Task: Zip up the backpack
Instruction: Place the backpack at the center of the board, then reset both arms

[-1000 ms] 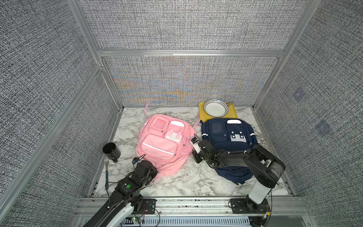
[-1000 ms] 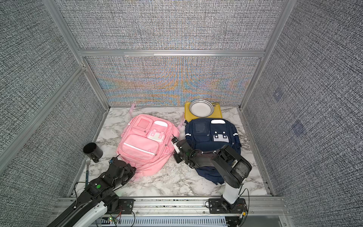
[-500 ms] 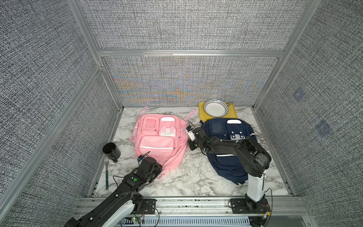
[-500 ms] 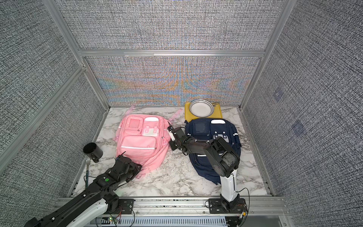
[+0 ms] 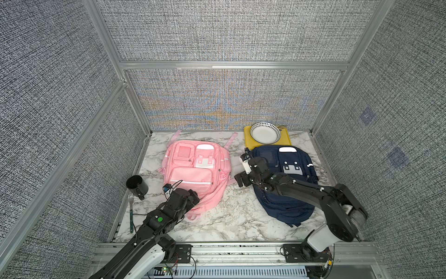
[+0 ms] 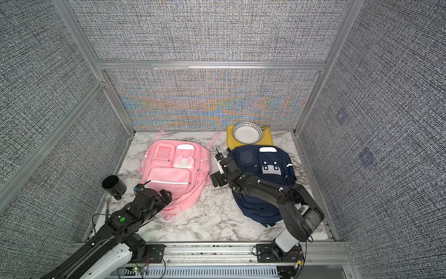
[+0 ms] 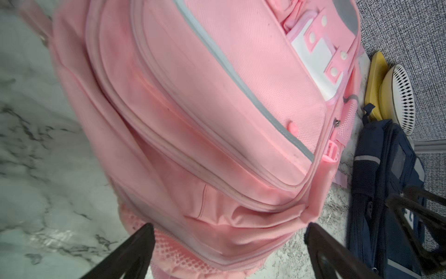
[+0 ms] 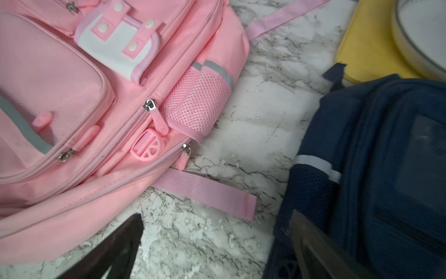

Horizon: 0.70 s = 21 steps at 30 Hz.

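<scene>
**Left arm.** Reaches from the near rail, low and stretched forward, ending at the near end of the pink backpack (image 5: pixel 193 169).

**Left gripper** (image 7: pixel 228 229). Released. The fingers (image 7: pixel 135 246) are spread wide, and the pack's bottom fabric bulges between and beyond them. Whether they touch it cannot be told.

**Pink backpack.** Lies flat on the marble table (image 5: pixel 231 217), left of centre, front pockets up and top toward the far wall. The left arm covers its near end in both top views. The zip tracks seen in the left wrist view lie shut.

**Right arm.** Comes from the near right rail with the elbow bent. The forearm lies across the navy backpack (image 5: pixel 295 157) and the wrist is turned toward the pink one.

**Right gripper** (image 8: pixel 216 215). Released and holding nothing. It sits over bare marble between the two packs, near a loose pink strap (image 8: pixel 205 193). One finger is blurred in the right wrist view.

**Zip pull** (image 8: pixel 156 118). On the pink pack's side, just beside the mesh pocket. A second pull (image 8: pixel 184 154) sits lower, at the table surface.

**Navy backpack.** On the right of the table, its middle hidden under the right arm.

**Black mug** (image 5: pixel 136 186). At the table's left edge, with a fork (image 5: pixel 131 212) just nearer.

**Yellow tray** (image 5: pixel 248 143). Against the far wall, with a bowl (image 5: pixel 265 132) on it. The navy pack's top meets its near edge. A small gold item behind the bowl cannot be made out.
</scene>
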Each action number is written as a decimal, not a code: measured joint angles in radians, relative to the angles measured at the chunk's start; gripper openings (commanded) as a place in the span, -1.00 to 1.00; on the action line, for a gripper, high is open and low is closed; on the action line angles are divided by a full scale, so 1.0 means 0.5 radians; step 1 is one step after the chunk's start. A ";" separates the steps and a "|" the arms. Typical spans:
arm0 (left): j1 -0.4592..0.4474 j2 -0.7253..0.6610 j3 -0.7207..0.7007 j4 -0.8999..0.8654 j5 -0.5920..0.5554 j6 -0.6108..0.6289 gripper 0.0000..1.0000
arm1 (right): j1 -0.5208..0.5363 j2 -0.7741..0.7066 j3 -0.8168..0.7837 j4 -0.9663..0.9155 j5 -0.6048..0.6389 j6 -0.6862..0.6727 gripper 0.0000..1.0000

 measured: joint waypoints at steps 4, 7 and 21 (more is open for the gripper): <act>0.000 0.246 0.246 -0.057 -0.095 0.258 1.00 | -0.022 -0.394 -0.217 0.139 0.261 -0.109 0.95; 0.000 0.394 0.473 -0.063 -0.304 0.528 1.00 | -0.161 -0.709 -0.546 0.377 0.496 -0.233 0.95; 0.650 1.172 -0.002 1.653 -0.735 2.146 1.00 | -1.154 -0.511 -1.553 1.904 0.354 -0.291 0.95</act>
